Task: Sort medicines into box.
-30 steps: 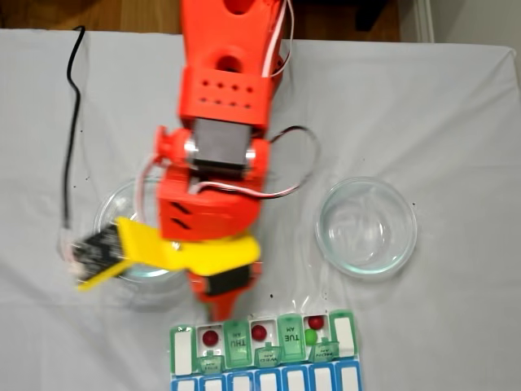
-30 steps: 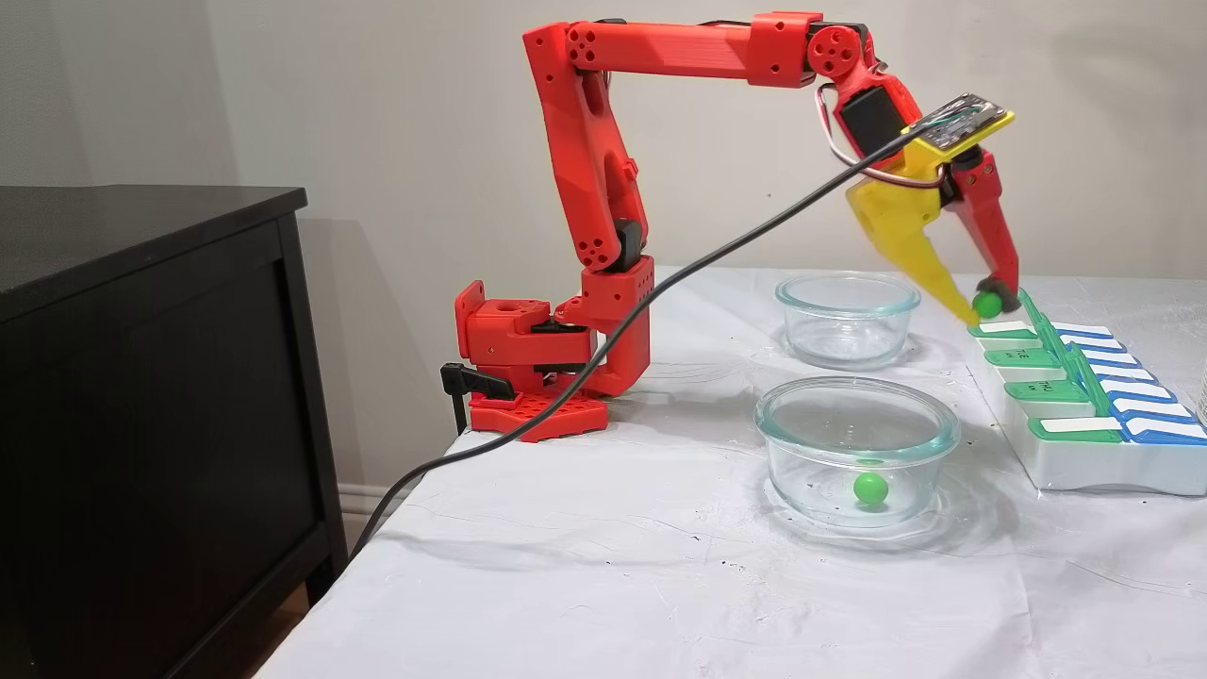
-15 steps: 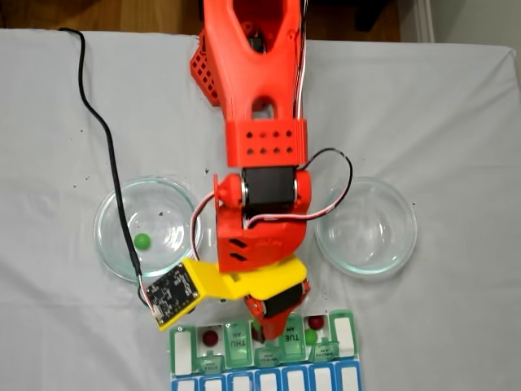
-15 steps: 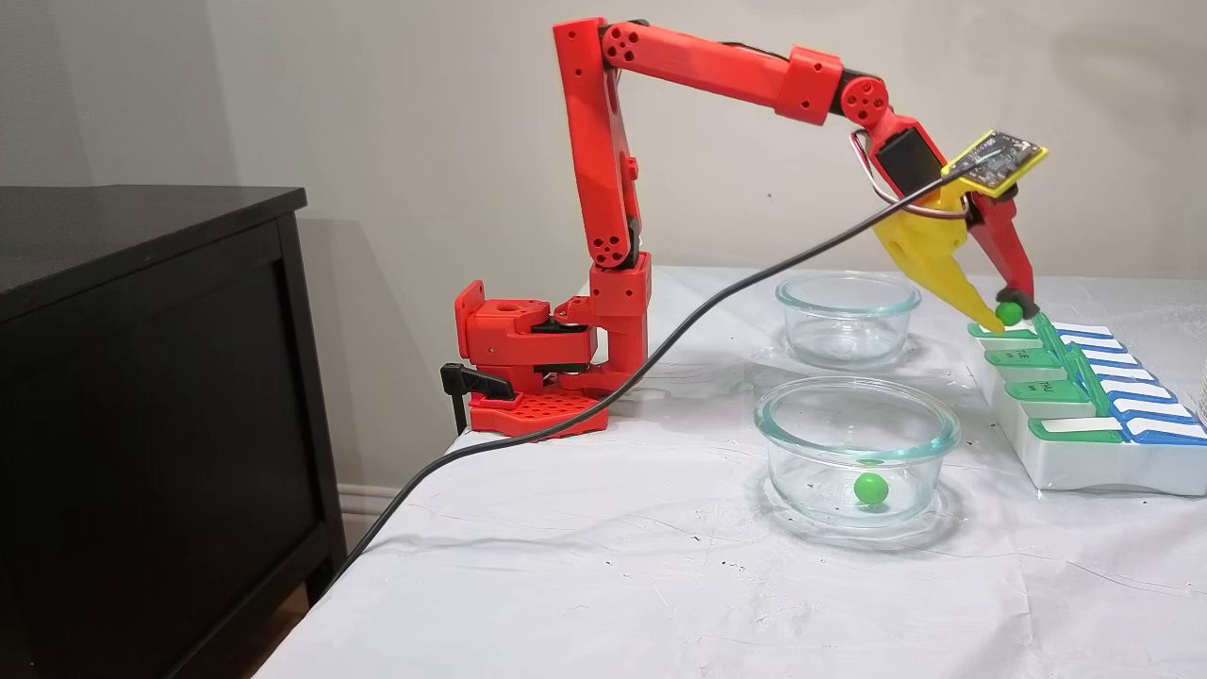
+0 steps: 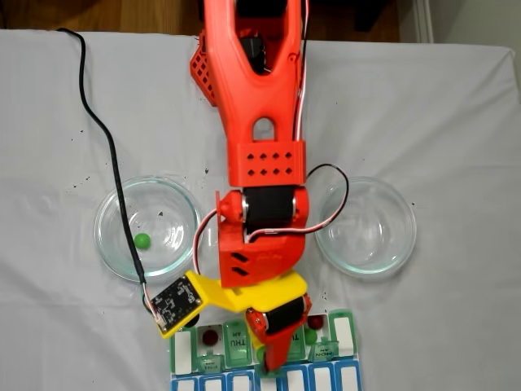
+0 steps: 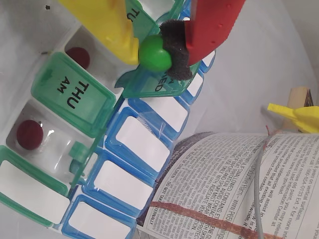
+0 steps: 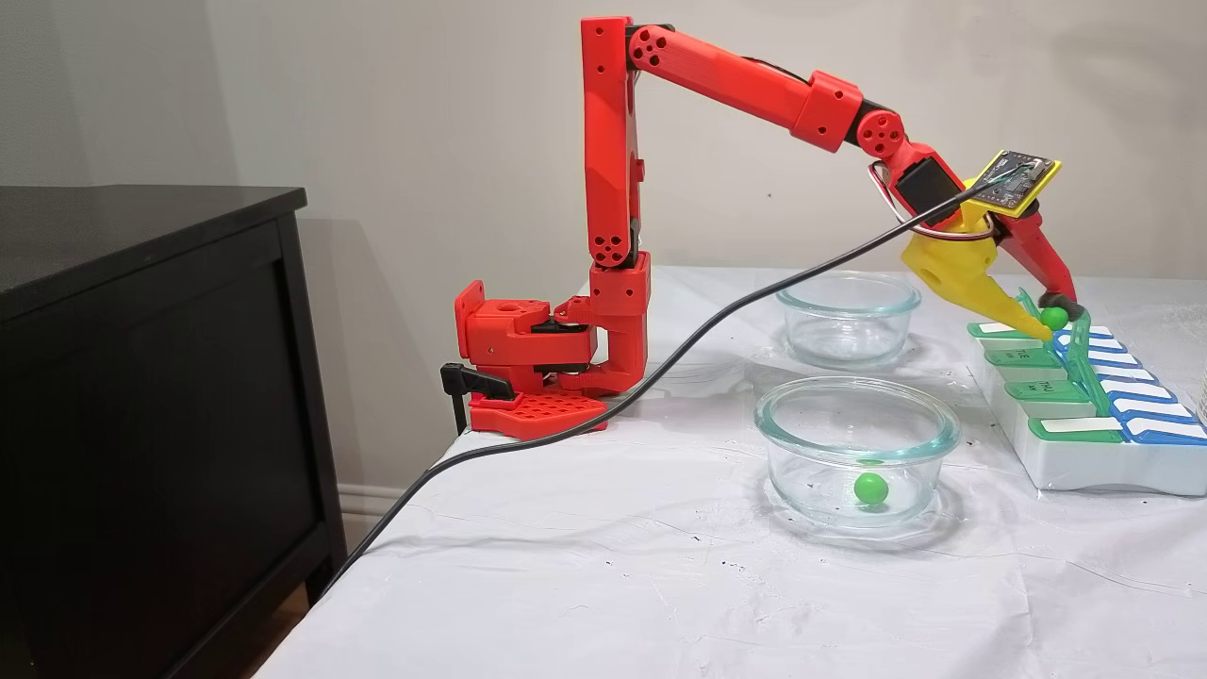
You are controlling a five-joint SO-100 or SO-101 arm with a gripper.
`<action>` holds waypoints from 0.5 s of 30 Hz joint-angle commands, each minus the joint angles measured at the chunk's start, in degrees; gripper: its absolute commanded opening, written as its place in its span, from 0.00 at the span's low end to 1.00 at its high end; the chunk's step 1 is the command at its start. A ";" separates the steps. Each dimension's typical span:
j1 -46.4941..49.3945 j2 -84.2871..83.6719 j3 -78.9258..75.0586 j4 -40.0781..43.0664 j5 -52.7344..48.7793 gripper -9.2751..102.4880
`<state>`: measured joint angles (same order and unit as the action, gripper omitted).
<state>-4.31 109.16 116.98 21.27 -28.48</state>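
My gripper [image 6: 155, 50] is shut on a green medicine ball [image 6: 153, 53], pinched between the yellow finger and the black-padded red finger. It hovers just above the box [image 7: 1084, 462], over a raised green lid near the blue row [image 6: 144, 144]. In a fixed view the gripper [image 5: 269, 358] covers the box's middle cells. Two dark red balls [image 6: 29, 134] [image 6: 78, 56] lie in open cells either side of the THU AM lid [image 6: 73, 94]. A third red ball [image 5: 316, 322] and a green ball [image 5: 310, 336] sit in cells further right. One more green ball [image 7: 869, 488] lies in the near glass dish [image 7: 856, 415].
A second glass dish [image 7: 847, 316] stands behind the first. A black cable [image 7: 660, 358] trails from the wrist camera across the white cloth. A container with a printed label lies beyond the box. A black cabinet [image 7: 141, 377] stands left of the table.
The arm has reached further out, carrying the green ball from the box's near edge to above its middle lids. The balls in the box and the dish have not moved.
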 commanded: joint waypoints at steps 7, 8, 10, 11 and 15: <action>-0.62 3.96 1.14 0.88 1.67 0.08; -0.53 5.01 1.41 1.23 1.76 0.08; 0.00 7.65 1.93 2.29 2.37 0.08; 0.26 9.05 2.20 2.81 2.64 0.08; 1.23 12.48 2.20 5.54 3.34 0.08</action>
<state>-3.96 113.99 120.32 25.49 -25.49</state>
